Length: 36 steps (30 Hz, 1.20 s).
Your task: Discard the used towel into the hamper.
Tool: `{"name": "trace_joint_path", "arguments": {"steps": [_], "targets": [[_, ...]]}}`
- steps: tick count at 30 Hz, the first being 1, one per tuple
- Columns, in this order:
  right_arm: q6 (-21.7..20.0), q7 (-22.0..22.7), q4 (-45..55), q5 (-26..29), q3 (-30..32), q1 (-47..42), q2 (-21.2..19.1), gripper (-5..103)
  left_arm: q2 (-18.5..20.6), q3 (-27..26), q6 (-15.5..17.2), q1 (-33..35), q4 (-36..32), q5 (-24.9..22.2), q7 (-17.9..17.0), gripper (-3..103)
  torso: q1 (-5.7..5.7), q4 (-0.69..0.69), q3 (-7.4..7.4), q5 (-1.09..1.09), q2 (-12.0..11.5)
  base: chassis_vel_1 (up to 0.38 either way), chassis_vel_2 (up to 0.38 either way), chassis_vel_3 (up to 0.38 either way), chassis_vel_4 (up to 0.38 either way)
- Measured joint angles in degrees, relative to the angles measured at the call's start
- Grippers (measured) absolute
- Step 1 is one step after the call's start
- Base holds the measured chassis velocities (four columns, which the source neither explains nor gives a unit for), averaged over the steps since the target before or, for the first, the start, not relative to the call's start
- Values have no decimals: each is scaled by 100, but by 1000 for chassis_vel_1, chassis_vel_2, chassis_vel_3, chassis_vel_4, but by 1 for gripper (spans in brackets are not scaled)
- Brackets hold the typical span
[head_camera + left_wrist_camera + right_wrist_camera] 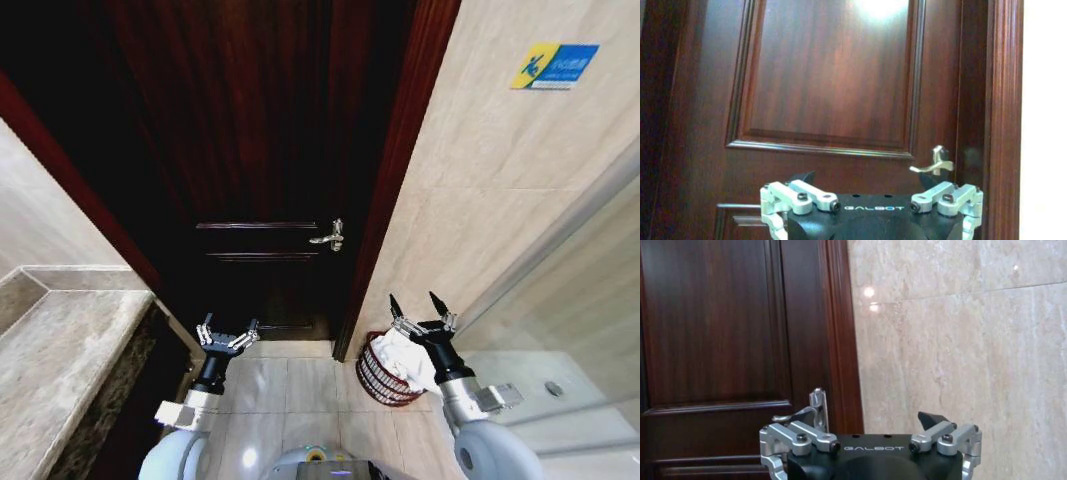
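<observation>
Dark reddish wood filled the upper middle of the head view: a closed panelled door (262, 150) with a silver lever handle (329, 237) near its right edge. To its right rose a pale marble wall (480, 190), carrying a small blue and yellow sign (553, 65) in the upper right corner. A grey stone counter (55, 350) sat at the lower left, and light floor tiles (290, 385) spread across the bottom centre.

The hamper (381, 374) stood on the floor at the lower right of centre, against the foot of the wall just beside the door frame. A white towel (404, 356) lay bunched in its top, spilling over the rim.

The right arm reached up from the lower right corner, its forearm crossing in front of the hamper. The right gripper (419, 302) pointed upward above the towel, fingers spread apart and empty. The left arm rose from the bottom left of centre, well apart from the hamper. The left gripper (228, 328) likewise pointed up toward the door, fingers spread wide and holding nothing.
</observation>
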Motion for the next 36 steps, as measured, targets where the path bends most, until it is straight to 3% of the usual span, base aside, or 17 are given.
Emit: {"name": "trace_joint_path", "arguments": {"steps": [36], "targets": [[0,0,0,0,0,0,0,100,0,0,0,0,0,0,0,100,0,1,0,0,0,10,11,-15,-12]]}}
